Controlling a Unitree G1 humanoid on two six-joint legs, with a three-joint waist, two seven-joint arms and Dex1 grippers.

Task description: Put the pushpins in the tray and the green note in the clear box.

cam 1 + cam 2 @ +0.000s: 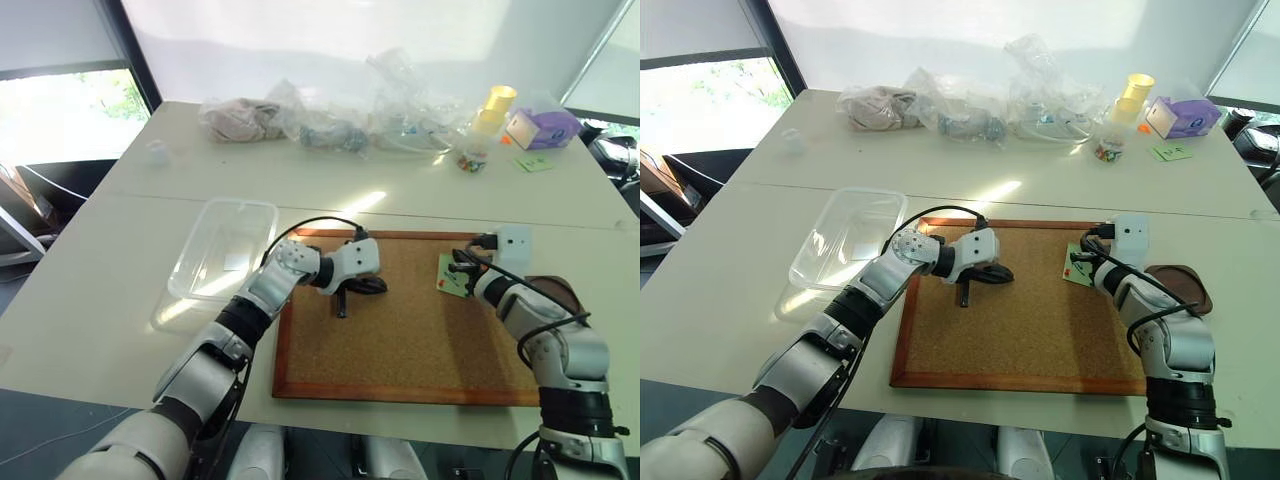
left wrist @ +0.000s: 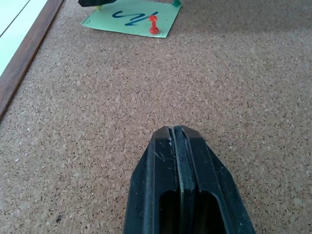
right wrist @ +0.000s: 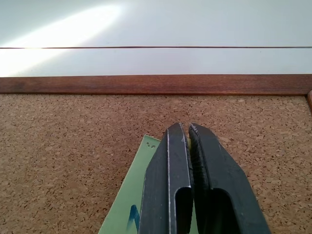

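Note:
The green note (image 2: 129, 18) lies on the corkboard (image 1: 400, 340) near its far right corner, with dark scribble on it and a red pushpin (image 2: 153, 23) stuck through it. My right gripper (image 3: 187, 127) is shut, its tips low over the note's (image 1: 447, 279) far corner; I see a yellow pushpin between its fingers. My left gripper (image 1: 378, 286) is shut and empty, resting low over the middle of the corkboard and pointing toward the note. The dark brown tray (image 1: 1200, 290) sits right of the board, partly hidden behind my right arm. The clear box (image 1: 225, 250) stands left of the board.
Along the far side of the table lie transparent plastic bags (image 1: 330, 125), a yellow cup (image 1: 495, 105), a purple box (image 1: 545, 128), a small clear cup of coloured pins (image 1: 470, 158) and another green paper (image 1: 533, 163). A small white cup (image 1: 157, 150) stands far left.

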